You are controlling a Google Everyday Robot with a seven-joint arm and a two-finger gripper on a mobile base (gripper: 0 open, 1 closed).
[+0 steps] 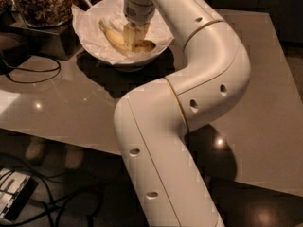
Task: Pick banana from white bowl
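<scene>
Camera view, one item lot: gripper (133, 36), lowered into the white bowl (137, 63) at the end of a white jointed arm (199, 79), set directly over the middle of the banana (113, 37). Whether it is wide, narrow or already clamped on the fruit cannot be told. Banana: lies on crumpled paper lining (87, 27) inside the bowl, its stem end out to the frame-left of the gripper and its browner end just to the other side. Nearby: a glass jar of nuts (42, 4) well off to the frame-left of the gripper, and a dark cable (28, 74) on the table (265, 79). Handling note, as judgement: grasp across the banana's midsection, squeeze gently to avoid bruising, lift straight up clear of the rim, and watch that the paper does not come up with it.
</scene>
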